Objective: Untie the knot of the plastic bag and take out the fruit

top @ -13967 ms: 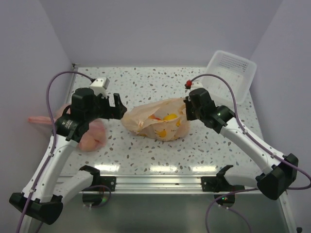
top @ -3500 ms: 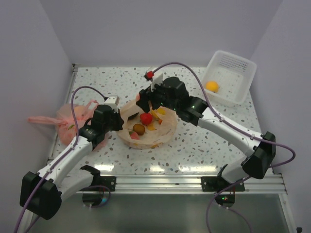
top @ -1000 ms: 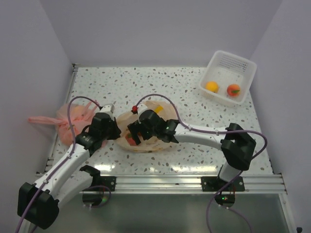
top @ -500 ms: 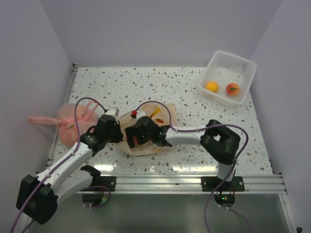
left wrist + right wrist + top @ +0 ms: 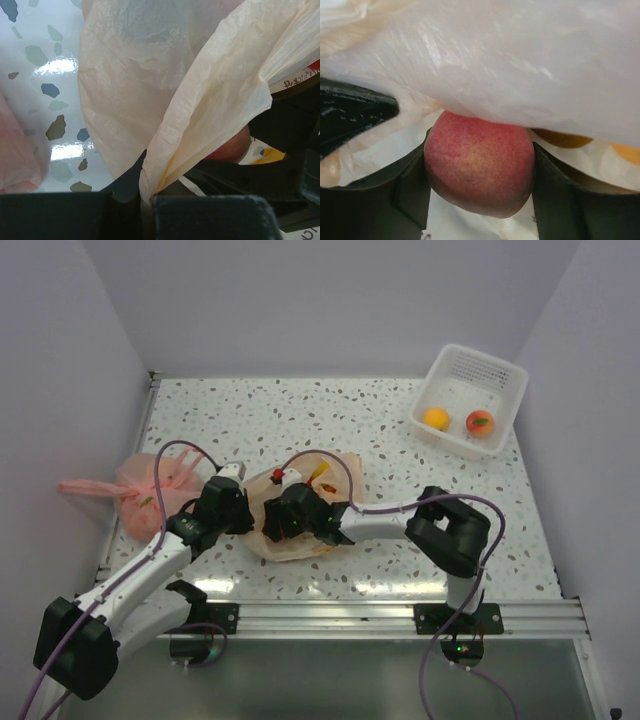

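Your right gripper (image 5: 480,187) is back inside the plastic bag (image 5: 520,60), fingers clamped on a peach (image 5: 480,160), film draped just above. Beside it, your left gripper (image 5: 146,200) pinches the bag's edge open. Far off, the basket (image 5: 482,368) already holds an orange (image 5: 435,418) and another peach (image 5: 480,423).

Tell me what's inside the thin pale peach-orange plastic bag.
A round red-pink peach, clamped by the right gripper, and a yellow-orange piece behind it. The peach-orange plastic bag's film covers anything else inside.

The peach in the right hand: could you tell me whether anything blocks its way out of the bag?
Yes, a fold of the plastic bag lies across the top of the peach, touching it.
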`<state>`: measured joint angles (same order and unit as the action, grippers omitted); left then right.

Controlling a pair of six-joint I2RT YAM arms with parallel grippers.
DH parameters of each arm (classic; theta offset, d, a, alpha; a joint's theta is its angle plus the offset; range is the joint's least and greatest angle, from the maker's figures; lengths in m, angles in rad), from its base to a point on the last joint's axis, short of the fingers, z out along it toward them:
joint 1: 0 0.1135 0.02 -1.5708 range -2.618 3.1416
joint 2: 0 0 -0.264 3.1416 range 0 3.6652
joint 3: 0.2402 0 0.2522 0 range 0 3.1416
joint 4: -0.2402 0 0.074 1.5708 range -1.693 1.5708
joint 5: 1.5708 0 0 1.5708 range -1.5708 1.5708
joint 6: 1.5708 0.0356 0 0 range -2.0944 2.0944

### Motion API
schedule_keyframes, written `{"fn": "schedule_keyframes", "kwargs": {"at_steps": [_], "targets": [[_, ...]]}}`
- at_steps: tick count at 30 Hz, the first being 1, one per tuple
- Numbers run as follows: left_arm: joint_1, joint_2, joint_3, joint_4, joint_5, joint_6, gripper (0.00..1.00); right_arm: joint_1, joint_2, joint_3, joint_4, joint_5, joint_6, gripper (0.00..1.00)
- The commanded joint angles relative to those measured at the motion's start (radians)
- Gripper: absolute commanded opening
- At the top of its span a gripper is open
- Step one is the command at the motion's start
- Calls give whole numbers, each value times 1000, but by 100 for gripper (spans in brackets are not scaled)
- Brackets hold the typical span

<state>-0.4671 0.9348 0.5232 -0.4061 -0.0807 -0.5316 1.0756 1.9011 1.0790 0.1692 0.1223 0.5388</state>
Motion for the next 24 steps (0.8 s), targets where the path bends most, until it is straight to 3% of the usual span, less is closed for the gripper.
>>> {"fn": "schedule_keyframes", "kwargs": {"at_steps": [1, 3, 9, 13, 16, 19, 24], "targets": [[-5, 5, -2, 30, -8, -7, 0, 3, -92, -31, 33, 63, -28, 36], [-5, 21, 7, 27, -13, -5, 0, 4, -147, -47, 6, 60, -40, 25], [-4, 64, 72, 24, -17, 24, 0, 4, -345, -76, -134, 33, -144, 18], [-4, 96, 141, 10, -51, 88, 0, 1, -471, -24, -261, 20, -242, 14], [-4, 111, 170, 24, -60, 136, 0, -11, -528, 53, -322, 94, -318, 14], [-4, 121, 176, 38, -56, 169, 0, -78, -571, 139, -405, 210, -365, 15], [-4, 105, 133, 78, -56, 194, 0, -371, -605, 180, -441, 312, -362, 14]]}}
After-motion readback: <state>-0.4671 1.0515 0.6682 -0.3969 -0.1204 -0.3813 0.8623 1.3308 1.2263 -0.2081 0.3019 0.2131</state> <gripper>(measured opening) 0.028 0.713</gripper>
